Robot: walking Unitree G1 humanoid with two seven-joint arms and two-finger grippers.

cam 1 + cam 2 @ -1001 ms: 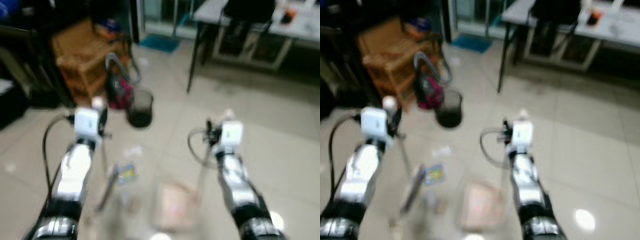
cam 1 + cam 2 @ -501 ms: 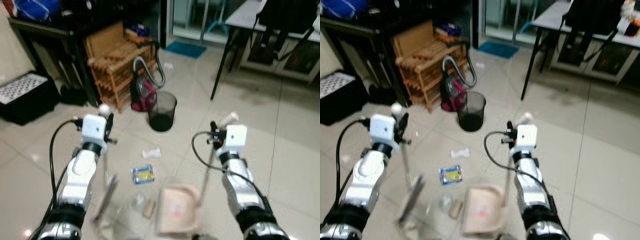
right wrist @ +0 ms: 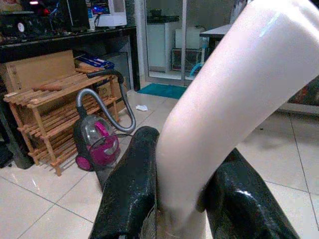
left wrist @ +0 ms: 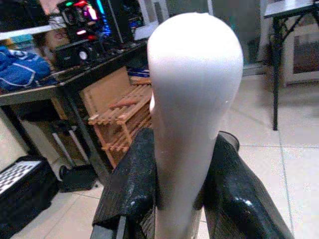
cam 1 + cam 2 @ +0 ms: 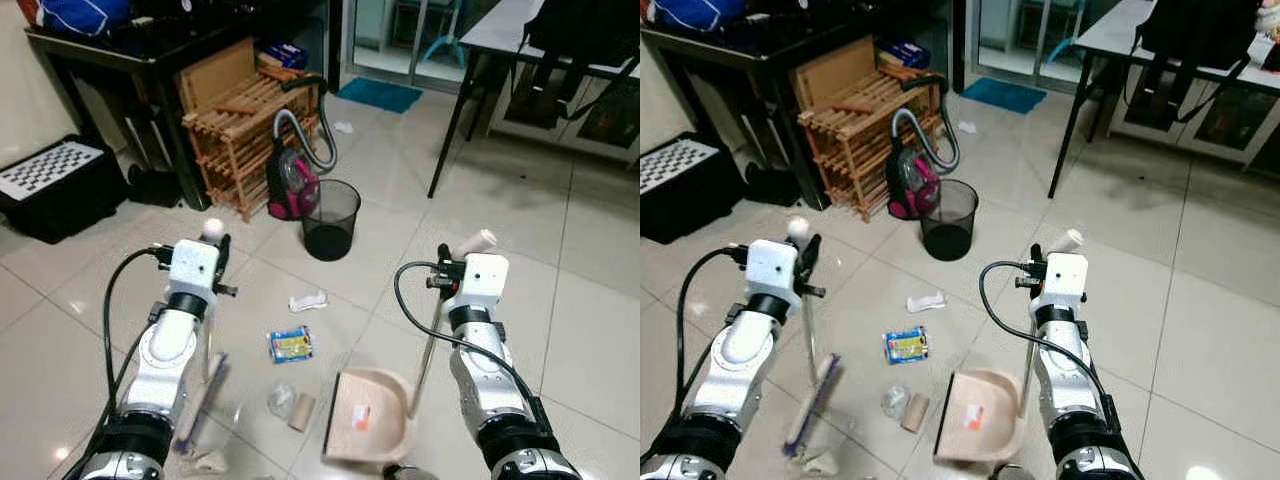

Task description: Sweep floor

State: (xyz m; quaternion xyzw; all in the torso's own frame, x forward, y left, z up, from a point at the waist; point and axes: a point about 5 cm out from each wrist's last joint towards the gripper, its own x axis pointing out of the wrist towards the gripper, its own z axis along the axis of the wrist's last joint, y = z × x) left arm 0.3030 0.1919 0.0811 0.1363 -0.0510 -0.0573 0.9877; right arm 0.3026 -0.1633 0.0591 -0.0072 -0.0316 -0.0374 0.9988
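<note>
Left end effector (image 4: 174,199) grips broom (image 5: 205,380); right end effector (image 3: 182,199) grips dustpan (image 5: 372,428)

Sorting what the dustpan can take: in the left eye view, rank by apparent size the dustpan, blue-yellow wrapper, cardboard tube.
1. dustpan
2. blue-yellow wrapper
3. cardboard tube

All lie on the floor close together, so the order looks reliable.

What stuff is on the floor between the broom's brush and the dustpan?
In the left eye view, a crumpled clear wrapper and a cardboard tube lie between the broom's brush and the dustpan.
</note>
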